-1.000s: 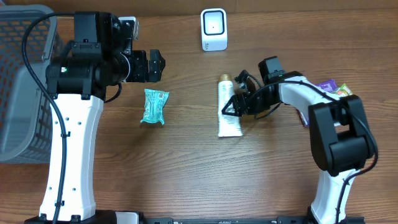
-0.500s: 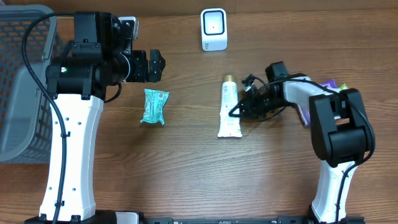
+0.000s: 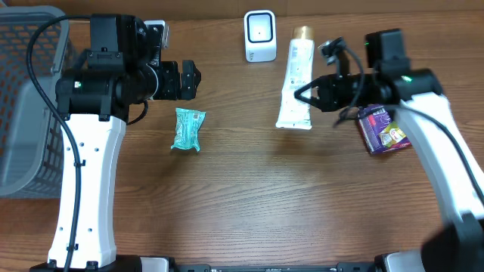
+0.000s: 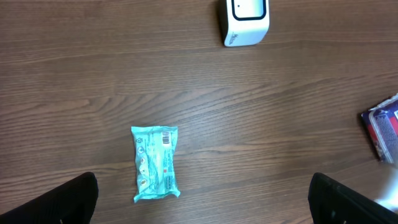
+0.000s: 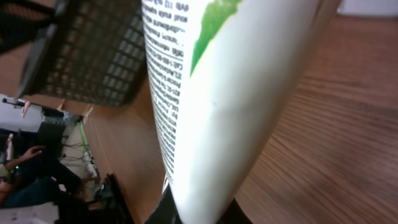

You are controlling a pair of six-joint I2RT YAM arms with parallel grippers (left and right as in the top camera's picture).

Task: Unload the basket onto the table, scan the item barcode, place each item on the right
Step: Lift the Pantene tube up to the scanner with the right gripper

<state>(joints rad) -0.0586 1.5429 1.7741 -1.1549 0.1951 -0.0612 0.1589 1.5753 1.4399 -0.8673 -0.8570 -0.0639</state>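
Observation:
A white tube (image 3: 295,75) with a gold cap and green print hangs in the air just right of the white barcode scanner (image 3: 260,35). My right gripper (image 3: 306,97) is shut on its lower, flat end. In the right wrist view the tube (image 5: 217,106) fills the frame, printed text facing left, and rises from the gripper (image 5: 199,211). My left gripper (image 3: 189,79) hovers open above the table, left of the scanner. Its view shows the scanner (image 4: 245,22) and the gripper (image 4: 205,202) holding nothing.
A teal snack packet (image 3: 187,128) lies flat below the left gripper, with its barcode side up in the left wrist view (image 4: 155,163). A purple packet (image 3: 384,130) lies on the table under the right arm. A grey mesh basket (image 3: 30,113) stands at the left edge.
My right gripper closed on the tube, lifted it off the table and carried it back and right, up beside the scanner. The purple packet is now uncovered. The left arm stayed still.

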